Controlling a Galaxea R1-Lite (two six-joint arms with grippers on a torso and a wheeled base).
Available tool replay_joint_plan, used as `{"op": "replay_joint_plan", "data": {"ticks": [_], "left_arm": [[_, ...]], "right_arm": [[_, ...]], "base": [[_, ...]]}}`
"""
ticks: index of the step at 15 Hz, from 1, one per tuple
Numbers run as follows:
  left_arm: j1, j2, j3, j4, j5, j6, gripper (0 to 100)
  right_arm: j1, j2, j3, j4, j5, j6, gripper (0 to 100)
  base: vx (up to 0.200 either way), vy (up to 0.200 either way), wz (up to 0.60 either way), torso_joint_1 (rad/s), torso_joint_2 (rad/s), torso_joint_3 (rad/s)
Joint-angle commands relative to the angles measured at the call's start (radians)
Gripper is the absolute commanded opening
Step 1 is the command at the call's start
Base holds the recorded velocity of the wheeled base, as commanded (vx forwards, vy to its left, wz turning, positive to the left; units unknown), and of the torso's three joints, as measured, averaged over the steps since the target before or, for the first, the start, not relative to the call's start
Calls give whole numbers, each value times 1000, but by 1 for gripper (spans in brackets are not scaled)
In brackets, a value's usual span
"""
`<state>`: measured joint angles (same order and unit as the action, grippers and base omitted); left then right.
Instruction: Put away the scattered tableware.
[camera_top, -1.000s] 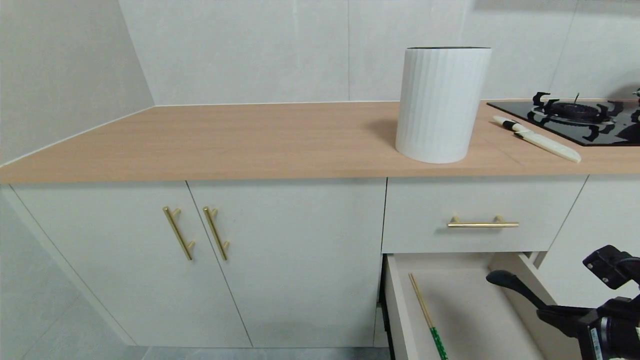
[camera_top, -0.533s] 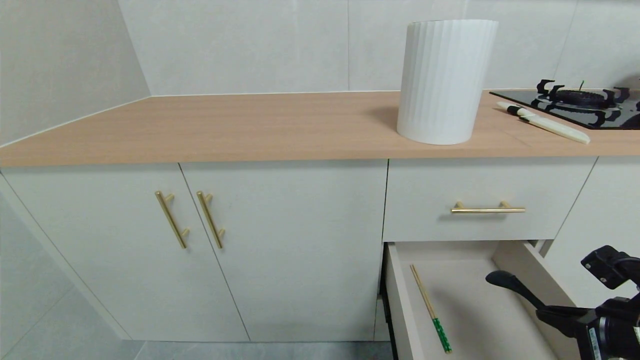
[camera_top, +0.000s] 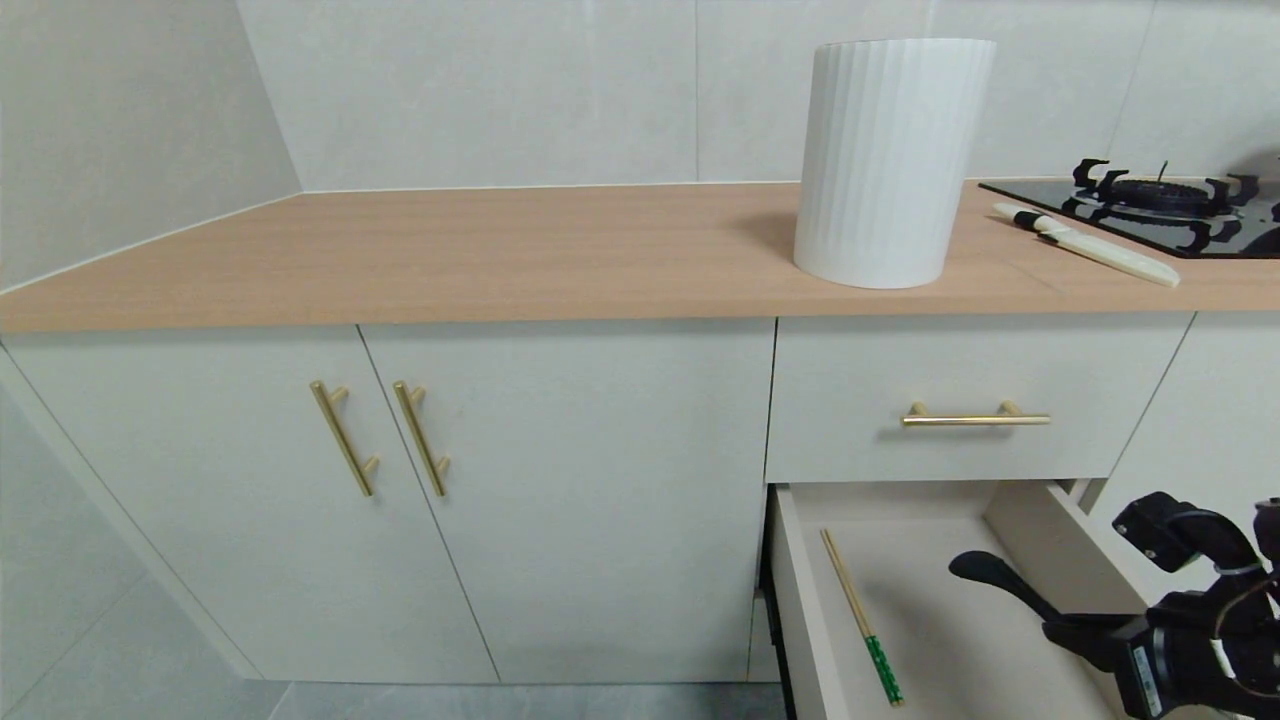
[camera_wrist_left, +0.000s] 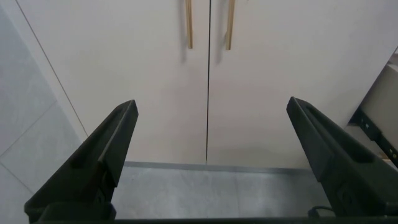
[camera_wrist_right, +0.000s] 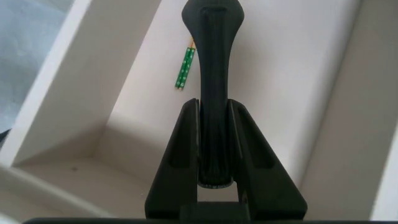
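Head view: chopsticks (camera_top: 860, 620) lay in the open drawer (camera_top: 800, 600), thin bamboo with green ends, so one item was home. The right gripper (camera_top: 1075, 632) hung over the drawer with a smooth black spoon (camera_top: 985, 572) pinched in it; that one looked nearly stowed. A pale knife (camera_top: 1090, 250) waited on the wood-grain table (camera_top: 500, 250) beside a ribbed white canister (camera_top: 885, 160).

Left wrist view: the left gripper (camera_wrist_left: 211, 107) faced flat cabinet doors (camera_wrist_left: 280, 93), fingers (camera_wrist_left: 106, 149) spread wide, empty.

Right wrist view: fingers (camera_wrist_right: 186, 143) clamped the spoon's (camera_wrist_right: 213, 37) slim handle above the drawer floor.

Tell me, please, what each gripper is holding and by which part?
The right gripper grips a black spoon-like utensil by its handle end, over the open drawer; the left gripper is open, empty.
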<state>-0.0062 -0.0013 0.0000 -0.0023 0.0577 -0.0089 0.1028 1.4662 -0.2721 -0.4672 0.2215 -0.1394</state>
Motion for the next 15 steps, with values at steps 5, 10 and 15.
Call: {"op": "replay_joint_plan", "data": {"ticks": [5,10,15], "left_arm": [[0,1,0,-1,1,0,100],[0,1,0,1,1,0,100],[0,1,0,1,1,0,100]], "right_arm": [[6,434,-19,-257,-83,70,0],[44,760,-19,-669,-188,115,0],[69,861,-84,-709,-269,156,0]], "base": [[0,0,0,0,0,0],[0,0,0,0,0,0],[0,0,0,0,0,0]]}}
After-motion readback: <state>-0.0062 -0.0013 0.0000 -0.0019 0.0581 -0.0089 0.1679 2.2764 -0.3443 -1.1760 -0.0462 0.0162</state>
